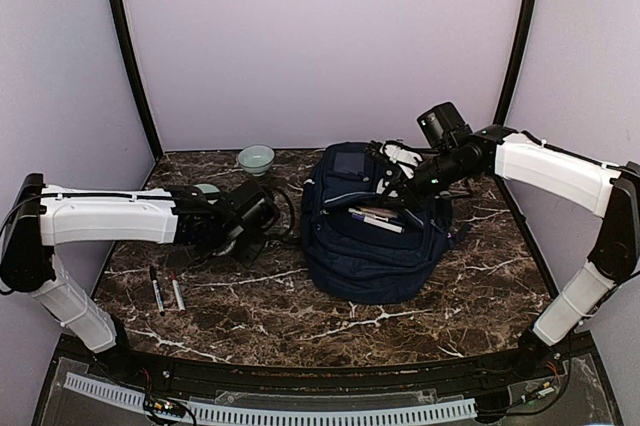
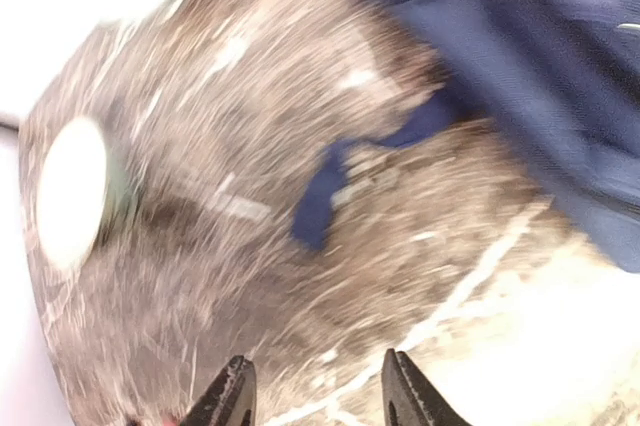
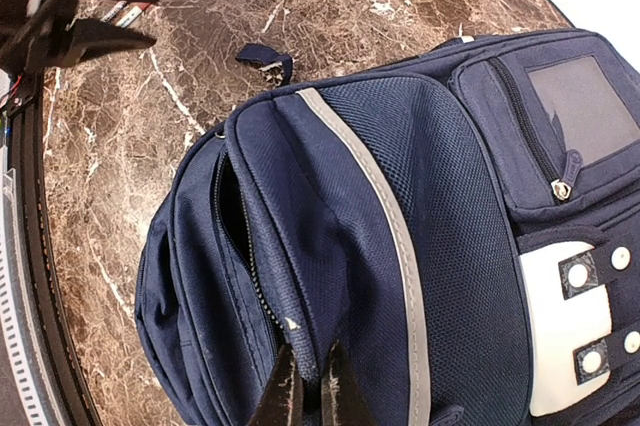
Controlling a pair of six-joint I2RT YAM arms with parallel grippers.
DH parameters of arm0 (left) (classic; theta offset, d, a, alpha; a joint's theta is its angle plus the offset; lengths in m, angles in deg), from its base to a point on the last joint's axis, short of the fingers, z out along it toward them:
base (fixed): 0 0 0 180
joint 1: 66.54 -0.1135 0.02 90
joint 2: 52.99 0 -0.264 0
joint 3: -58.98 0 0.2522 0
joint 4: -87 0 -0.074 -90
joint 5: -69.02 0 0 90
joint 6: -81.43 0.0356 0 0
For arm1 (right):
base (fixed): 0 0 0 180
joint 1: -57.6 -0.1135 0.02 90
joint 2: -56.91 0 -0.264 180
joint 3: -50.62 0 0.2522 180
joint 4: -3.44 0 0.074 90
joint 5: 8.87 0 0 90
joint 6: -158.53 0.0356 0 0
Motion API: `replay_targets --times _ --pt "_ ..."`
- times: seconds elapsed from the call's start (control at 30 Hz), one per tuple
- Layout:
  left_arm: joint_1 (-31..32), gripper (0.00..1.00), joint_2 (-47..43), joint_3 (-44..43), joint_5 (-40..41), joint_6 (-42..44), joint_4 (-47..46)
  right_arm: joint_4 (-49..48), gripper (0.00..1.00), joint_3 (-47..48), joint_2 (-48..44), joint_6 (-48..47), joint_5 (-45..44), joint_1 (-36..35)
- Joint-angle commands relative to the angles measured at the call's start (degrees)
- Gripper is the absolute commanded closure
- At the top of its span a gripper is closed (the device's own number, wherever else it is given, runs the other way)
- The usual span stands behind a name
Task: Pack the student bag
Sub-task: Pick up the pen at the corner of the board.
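The counter (image 1: 400, 316) is a dark brown marble-pattern slab with irregular white veins. Three plain, pale lilac panels enclose it: a back wall (image 1: 320, 46) along the far edge, a left wall (image 1: 60, 66) and a right wall (image 1: 590, 46) along the side edges. A black post rises from each far corner, the left post (image 1: 130, 56) and right post (image 1: 520, 36) both leaning outward. A white slotted strip (image 1: 300, 413) runs below the near edge. Lighting is even and diffuse.

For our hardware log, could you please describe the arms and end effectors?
Both the left arm and right arm have white shells, black joints and thin black cabling. The left end effector and right end effector have dark tapered fingers.
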Motion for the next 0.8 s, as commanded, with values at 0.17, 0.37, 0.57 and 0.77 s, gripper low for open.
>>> replay_targets --times 0.17,0.37,0.57,0.77 --pt "-17.0 0.59 -11.4 8.6 -12.9 -28.0 10.7 -3.7 1.00 -1.2 -1.5 0.8 1.5 0.5" --pt "-27.6 0.60 -15.0 15.6 -21.6 -34.6 10.1 -3.8 1.00 -1.5 -1.3 0.6 1.8 0.5" --pt "-30.9 0.62 -13.1 16.5 -20.3 -38.1 14.4 -3.9 1.00 -1.7 -1.2 0.5 1.7 0.5" --pt "-32.8 0.66 -10.6 18.0 -23.2 -40.0 13.9 -3.8 1.00 -1.8 -1.0 0.5 1.8 0.5"
